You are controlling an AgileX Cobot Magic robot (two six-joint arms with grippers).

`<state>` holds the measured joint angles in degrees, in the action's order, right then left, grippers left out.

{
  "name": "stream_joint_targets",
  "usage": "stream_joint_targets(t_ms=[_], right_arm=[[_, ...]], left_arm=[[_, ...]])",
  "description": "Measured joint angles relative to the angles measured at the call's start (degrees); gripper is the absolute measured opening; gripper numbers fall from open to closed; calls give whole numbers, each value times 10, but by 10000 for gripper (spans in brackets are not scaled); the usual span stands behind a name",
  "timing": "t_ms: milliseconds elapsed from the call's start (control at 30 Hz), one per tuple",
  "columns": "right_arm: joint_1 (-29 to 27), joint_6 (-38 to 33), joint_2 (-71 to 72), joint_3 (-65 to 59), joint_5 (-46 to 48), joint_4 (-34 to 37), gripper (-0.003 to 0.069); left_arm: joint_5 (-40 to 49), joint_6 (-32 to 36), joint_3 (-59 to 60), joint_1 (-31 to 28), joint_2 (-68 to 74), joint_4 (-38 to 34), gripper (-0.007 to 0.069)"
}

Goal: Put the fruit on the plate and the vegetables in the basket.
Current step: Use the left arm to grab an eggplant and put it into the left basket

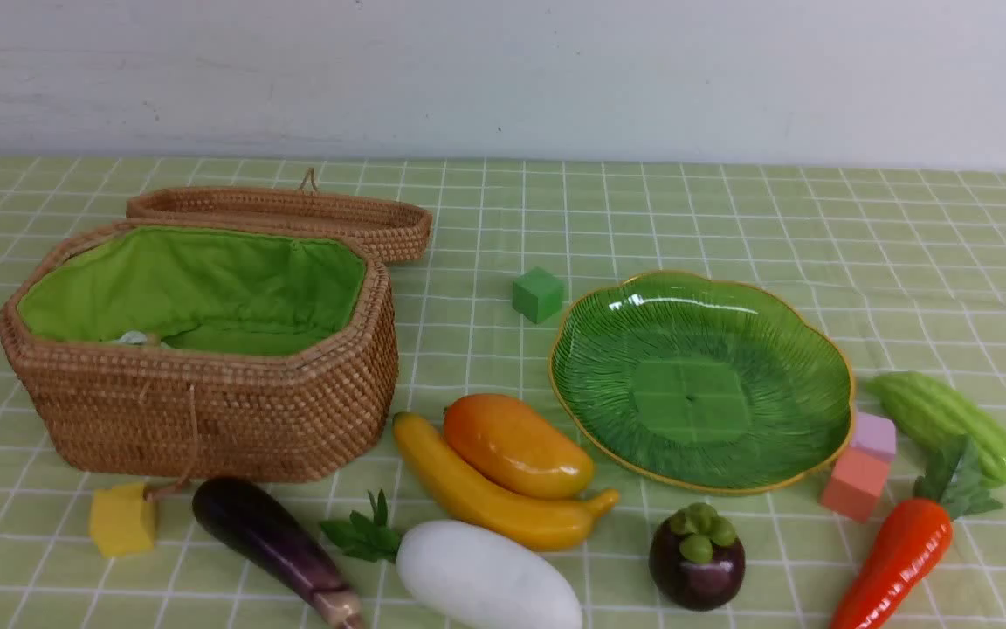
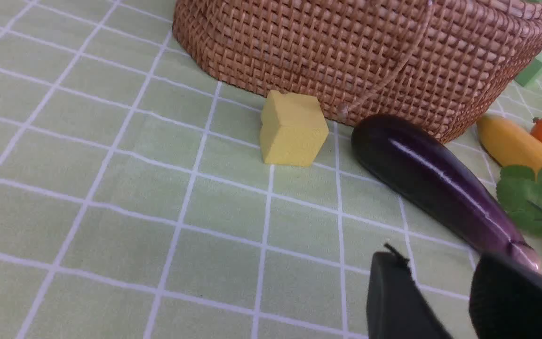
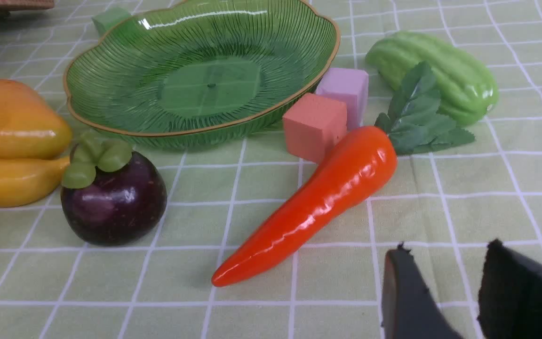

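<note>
Only the wrist views show the grippers: the left gripper (image 2: 438, 263), fingers apart and empty, by the stem end of the eggplant (image 2: 435, 188); the right gripper (image 3: 447, 249), equally spread, near the carrot (image 3: 327, 193). Only the front view looks into the basket (image 1: 206, 411), left of frame; between it and the plate (image 1: 730, 332), banana (image 1: 477, 502) and mango (image 1: 516, 445) slant upper left to lower right, while the carrot's tip points at the bottom edge.

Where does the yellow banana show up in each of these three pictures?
Front view: banana, near the middle, in front of the mango.
Left wrist view: beyond the eggplant, by the basket.
Right wrist view: beside the mangosteen.
Shared landmark: the mango lying against it in all three.
</note>
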<state>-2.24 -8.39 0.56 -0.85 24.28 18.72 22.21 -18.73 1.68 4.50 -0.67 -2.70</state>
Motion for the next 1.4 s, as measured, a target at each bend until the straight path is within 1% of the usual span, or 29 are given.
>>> stream_joint_targets(t_ms=[733,833,900,933,967,1000,1033,1067,1133,1200,1267,1333,1367,1400], right_arm=[[0,0,0,0,0,0,240],[0,0,0,0,0,0,240],[0,0,0,0,0,0,240],[0,0,0,0,0,0,240],[0,0,0,0,0,0,240],[0,0,0,0,0,0,240],[0,0,0,0,0,0,240],[0,0,0,0,0,0,240],[0,0,0,0,0,0,240],[0,0,0,0,0,0,240],[0,0,0,0,0,0,240],[0,0,0,0,0,0,240],[0,0,0,0,0,0,240],[0,0,0,0,0,0,240]], left_arm=[[-1,0,0,0,0,0,239],[-21,-2,0,0,0,8,239],[-82,-30,0,0,0,-20,239],[-97,-44,0,0,0,-33,239],[-127,-64,0,0,0,-64,239],[-138,-72,0,0,0,-69,239],[-175,-98,0,0,0,-111,239],[-200,-116,0,0,0,-136,239],[-242,-134,0,0,0,-180,239],[-267,-140,0,0,0,-200,239],[-275,-143,0,0,0,-207,235],[-264,-144,-7,0,0,-210,200],[-256,-144,-8,0,0,-209,195],[-214,-144,-39,0,2,-198,135]])
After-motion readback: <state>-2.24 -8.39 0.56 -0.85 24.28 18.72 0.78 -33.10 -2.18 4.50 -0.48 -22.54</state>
